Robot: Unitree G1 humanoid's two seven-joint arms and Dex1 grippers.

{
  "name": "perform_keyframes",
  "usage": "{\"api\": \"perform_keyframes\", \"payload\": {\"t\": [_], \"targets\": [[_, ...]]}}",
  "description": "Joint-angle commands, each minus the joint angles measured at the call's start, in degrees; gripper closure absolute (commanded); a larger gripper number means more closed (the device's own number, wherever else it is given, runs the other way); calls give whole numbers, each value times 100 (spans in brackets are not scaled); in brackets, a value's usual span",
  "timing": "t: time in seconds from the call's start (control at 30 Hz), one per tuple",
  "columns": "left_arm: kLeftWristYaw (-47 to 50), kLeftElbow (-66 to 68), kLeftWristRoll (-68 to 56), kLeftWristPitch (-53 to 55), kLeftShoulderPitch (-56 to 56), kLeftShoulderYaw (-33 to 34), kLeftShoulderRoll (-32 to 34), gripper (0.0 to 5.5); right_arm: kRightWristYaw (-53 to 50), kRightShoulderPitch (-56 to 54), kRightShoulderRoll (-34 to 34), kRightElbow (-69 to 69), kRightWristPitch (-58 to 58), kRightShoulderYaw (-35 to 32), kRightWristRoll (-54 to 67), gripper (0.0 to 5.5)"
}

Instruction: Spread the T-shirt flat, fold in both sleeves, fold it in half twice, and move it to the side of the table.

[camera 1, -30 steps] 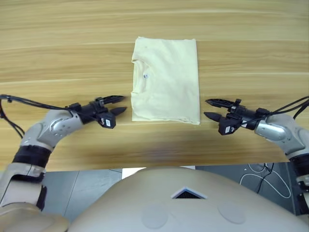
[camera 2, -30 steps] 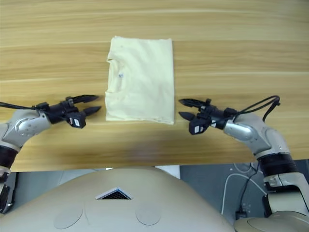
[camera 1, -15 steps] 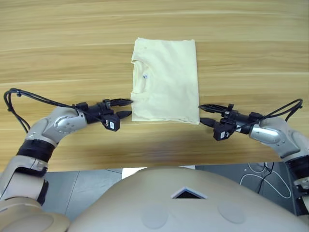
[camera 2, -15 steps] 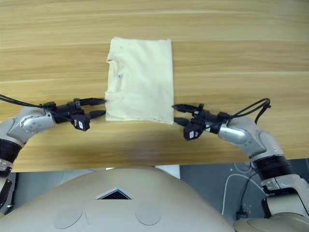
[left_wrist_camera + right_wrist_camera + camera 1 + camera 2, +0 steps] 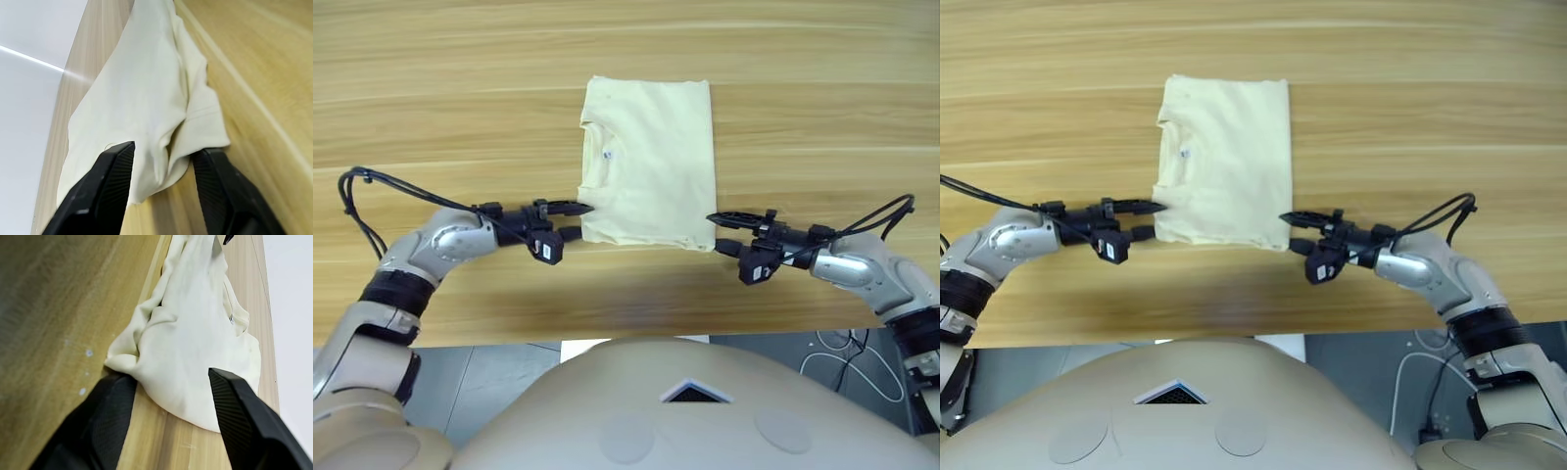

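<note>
left eye view: a pale yellow t-shirt (image 5: 649, 162), already folded into a tall, narrow rectangle, lies at the upper centre of the frame on a wooden table (image 5: 431, 88), its neckline on the left side of the cloth. the left gripper (image 5: 583, 220) sits at the shirt's lower-left corner and the right gripper (image 5: 715, 232) at its lower-right corner, both low to the wood. the wrist views show each pair of black ribbed fingers (image 5: 105, 181) parted, straddling a rumpled corner of fabric without yet pinching it; neither holds anything. the cloth looks thin, light and limp. it bunches into soft ridges at the corners where the layers pile up, so it would likely sag and shift if lifted by one point. the sound hold appears to be both lower corners at once, pinched through every layer so the stack does not peel apart, then carried up and over toward the top edge for a halving fold. the smooth tabletop may let the shirt slide if it is pushed rather than lifted.
</note>
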Motion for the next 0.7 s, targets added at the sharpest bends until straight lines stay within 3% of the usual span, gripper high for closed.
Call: {"api": "perform_keyframes", "payload": {"t": [0.03,0.13,0.53,0.7], "targets": [[-203,270,429,76,146,-221,36,335,138,18,49,294,18,192,-293,283],[-215,233,398,-7,196,-244,65,381,111,-81,91,433,-59,245,-314,312],[-277,154,314,-70,241,-298,54,545,92,-243,191,603,-261,396,-350,532],[-231,150,184,-81,349,-241,66,550,10,-295,217,660,-304,373,-367,543]]}}
